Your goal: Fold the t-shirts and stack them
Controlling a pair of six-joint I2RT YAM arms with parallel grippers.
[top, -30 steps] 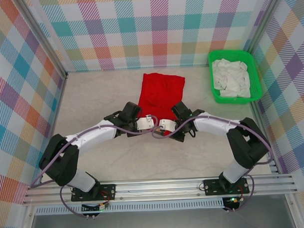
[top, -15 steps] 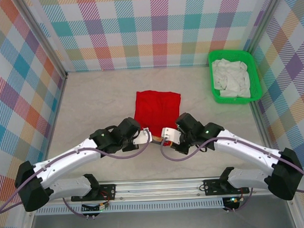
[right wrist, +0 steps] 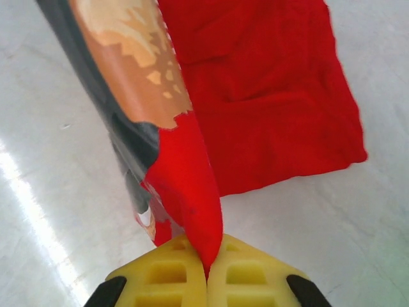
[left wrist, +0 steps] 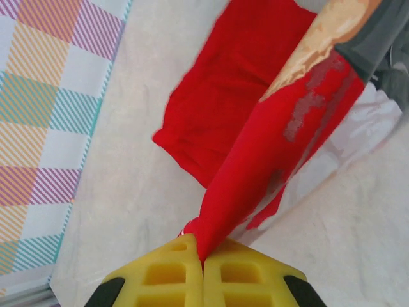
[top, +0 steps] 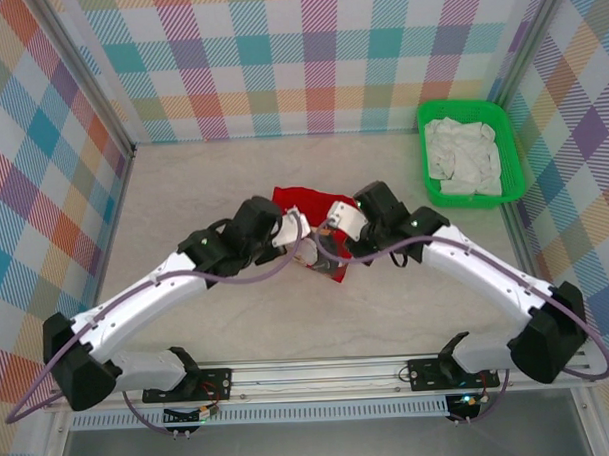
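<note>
Red t-shirt (left wrist: pixel 236 96) cloth is pinched between the yellow fingers (left wrist: pixel 160 276) of the left gripper (left wrist: pixel 203 256), which are pressed fully together on one edge. The right gripper (right wrist: pixel 208 262) nips another edge just as tightly. From each grip a taut strip stretches away, while the rest lies folded on the table (top: pixel 183 192), its length pointing away from the arms.

Pastel plaid walls (top: pixel 319 57), beige tabletop (top: pixel 203 191)
</note>
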